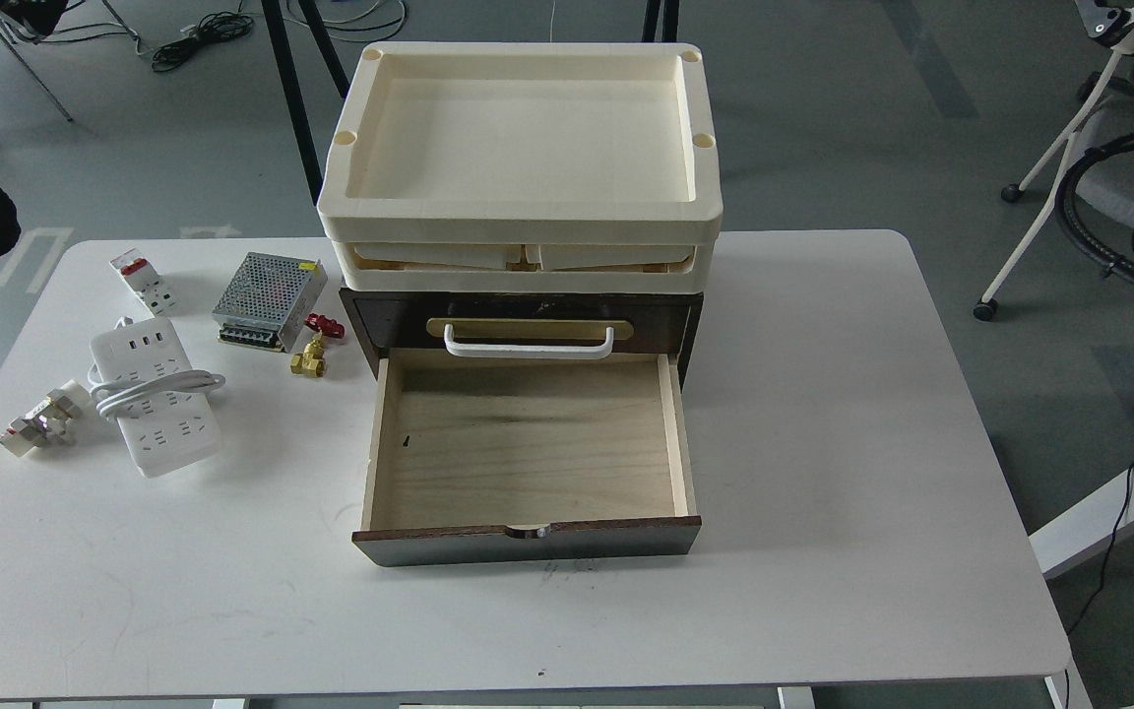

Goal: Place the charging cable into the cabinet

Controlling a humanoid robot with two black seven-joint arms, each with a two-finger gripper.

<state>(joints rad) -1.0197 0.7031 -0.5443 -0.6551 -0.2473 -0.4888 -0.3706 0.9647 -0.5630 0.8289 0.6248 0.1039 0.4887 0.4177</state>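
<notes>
While the dark brown cabinet sits near the middle of the white surface, its lower pale-wood drawer stands pulled fully out toward six o'clock, its floor bare. Above that drawer, a closed drawer front carries a white bar handle on a brass plate. Two cream trays are stacked on top of the cabinet, the upper one holding nothing.

Off at nine o'clock from the drawer, well apart from it, the charging cable lies flat on the surface, a white power strip with its thick cord looped across its middle. Just beside it, farther toward nine o'clock, lies a small silver metal fitting. Toward eleven o'clock from the strip rests a small white-and-red breaker block. Between the strip and the cabinet, at about ten o'clock from the drawer, sit a metal mesh power supply and a small brass valve with a red handle.

Neither arm reaches into sight, so no gripper shows and I cannot tell whether either is spread or pressed together.
</notes>
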